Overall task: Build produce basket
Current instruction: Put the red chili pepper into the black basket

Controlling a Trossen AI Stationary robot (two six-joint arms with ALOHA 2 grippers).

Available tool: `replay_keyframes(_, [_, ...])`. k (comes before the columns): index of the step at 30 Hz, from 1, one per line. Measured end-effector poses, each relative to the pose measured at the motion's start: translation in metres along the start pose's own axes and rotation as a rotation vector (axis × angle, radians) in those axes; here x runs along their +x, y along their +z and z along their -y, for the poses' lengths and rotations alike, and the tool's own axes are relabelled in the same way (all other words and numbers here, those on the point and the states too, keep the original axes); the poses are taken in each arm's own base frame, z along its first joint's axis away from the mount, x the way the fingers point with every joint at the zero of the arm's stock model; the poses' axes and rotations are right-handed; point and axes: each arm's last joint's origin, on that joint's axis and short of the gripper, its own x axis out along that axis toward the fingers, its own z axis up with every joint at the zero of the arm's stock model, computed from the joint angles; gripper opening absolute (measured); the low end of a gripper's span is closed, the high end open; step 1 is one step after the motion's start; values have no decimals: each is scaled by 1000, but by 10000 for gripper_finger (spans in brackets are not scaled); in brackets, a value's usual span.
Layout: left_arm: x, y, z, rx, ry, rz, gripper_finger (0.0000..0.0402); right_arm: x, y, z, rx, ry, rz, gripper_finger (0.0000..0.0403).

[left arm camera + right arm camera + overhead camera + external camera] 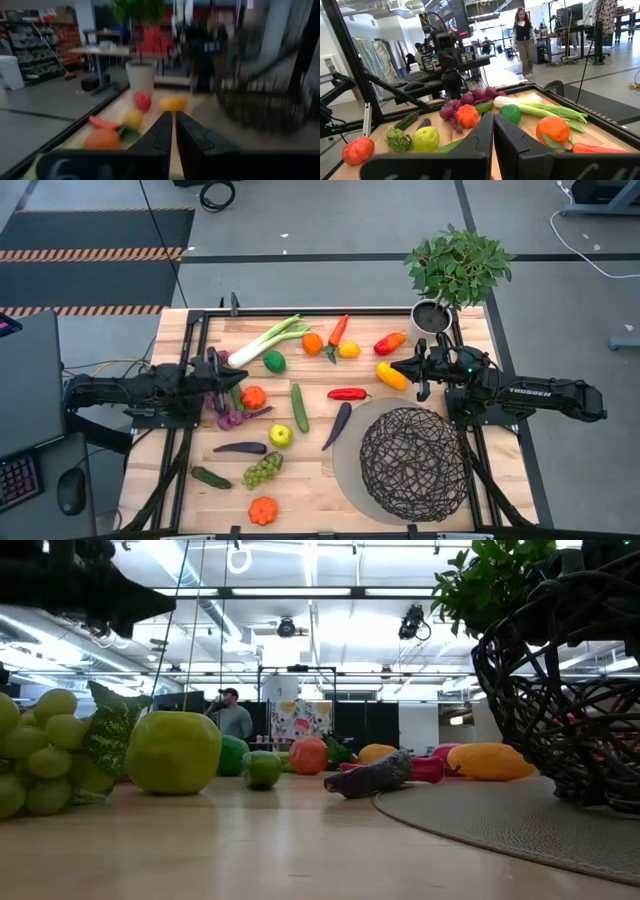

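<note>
The dark woven-wire basket (413, 463) (560, 690) stands on a round grey mat at the table's near right. Toy produce lies scattered on the wood: a leek (265, 340) (545, 107), an orange (312, 342), a lime (274, 361), a carrot (338, 332), a yellow pepper (391, 375), a red pepper (347, 393), eggplants (337, 425), a cucumber (299, 407), a green apple (280, 435) (173, 752), green grapes (262, 470) and small pumpkins (253, 396). My left gripper (215, 375) (173, 120) is shut beside the red onions (228, 417). My right gripper (412, 370) (493, 122) is shut next to the yellow pepper.
A white pot with a leafy plant (432, 315) stands at the far right corner, just behind the right gripper. The grey mat (345, 470) reaches out past the basket toward the table's middle. Black frame rails run along the table's left and right sides. People stand in the room beyond.
</note>
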Motion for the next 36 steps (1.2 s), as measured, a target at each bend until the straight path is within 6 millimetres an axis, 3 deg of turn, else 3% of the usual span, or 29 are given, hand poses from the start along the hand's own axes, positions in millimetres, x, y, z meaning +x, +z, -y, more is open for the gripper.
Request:
replay_keyframes(6, [14,45,4,-66,29,-323,37,0,0,0,0,0,0,19])
replay_keyframes(12, [50,85,14,-236,77,-409,33,0,0,0,0,0,0,19])
replay_keyframes(18, [79,122,22,-355,76,-320,29,0,5,-1,35,-6,57,19])
replay_keyframes(23, [95,151,27,-595,56,-161,37,-1,9,0,174,-32,105,19])
replay_keyframes(28, [104,173,29,-687,-4,30,36,-1,17,1,243,-73,187,19])
replay_keyframes(32, [104,187,29,-726,-50,167,31,5,45,-6,151,1,190,19])
replay_keyframes(36, [103,196,29,-754,-81,261,31,21,82,-10,114,-42,28,19])
